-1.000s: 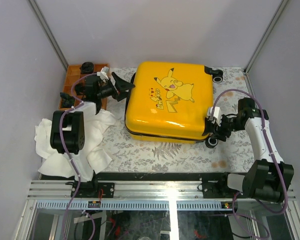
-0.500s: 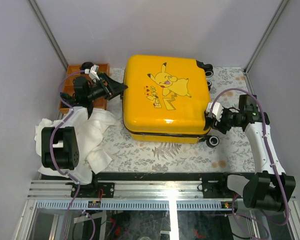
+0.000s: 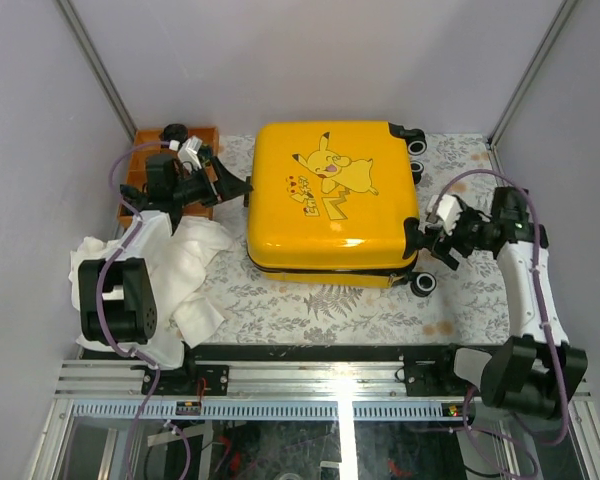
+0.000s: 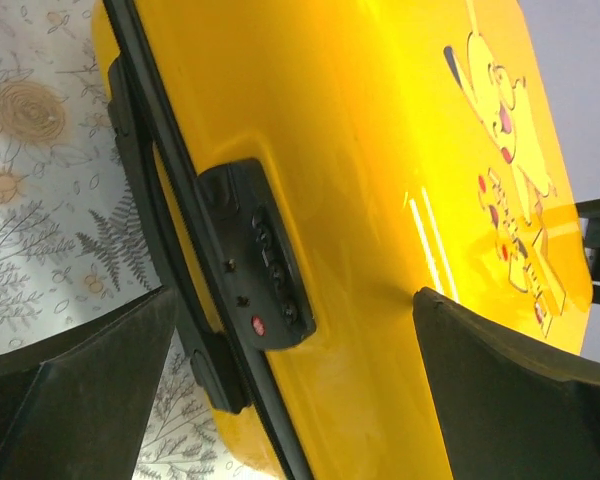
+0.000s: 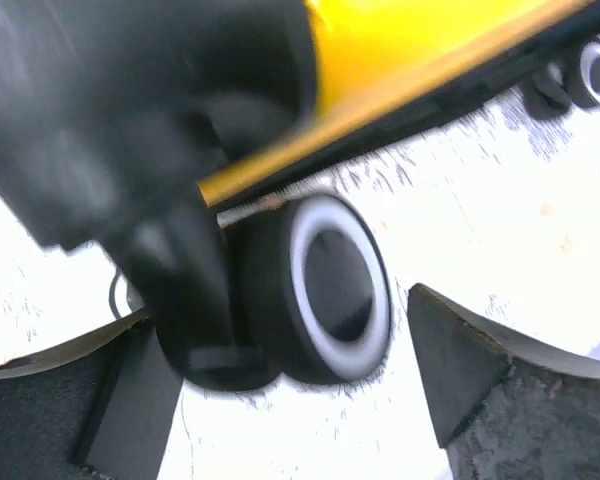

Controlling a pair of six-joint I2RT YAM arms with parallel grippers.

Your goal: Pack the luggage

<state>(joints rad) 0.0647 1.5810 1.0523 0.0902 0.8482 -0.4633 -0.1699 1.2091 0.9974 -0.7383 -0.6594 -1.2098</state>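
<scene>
— What does the luggage (image 3: 330, 205) sit on?

— A table under a pale cloth (image 3: 310, 300) printed with grey ferns and flowers. The luggage lies flat and closed in the middle of it, cartoon side up, wheels on its right end.

— And the room around it?

— Plain pale walls (image 3: 280, 60) behind and to both sides of the luggage, joined by slanting metal posts (image 3: 95, 65). In front of the luggage a metal rail (image 3: 330, 375) runs along the table's near edge, and both arm bases are on it.

— Anything else on the table?

— Left of the luggage, an orange tray (image 3: 140, 165) at the back and a crumpled white rag (image 3: 195, 260) nearer the front.

— The left gripper (image 3: 238, 186)?

— At the luggage's left side, about midway along it. Its fingers are spread wide and it grips nothing. Its wrist view shows the black seam and the lock (image 4: 260, 255) between them.

— The right gripper (image 3: 427, 243)?

— At the luggage's right end, by the front wheel (image 5: 330, 290). Its jaws are also wide apart. The blurred wrist view shows the wheel in the gap between them, and neither finger is pressed on it, so it holds nothing.
</scene>
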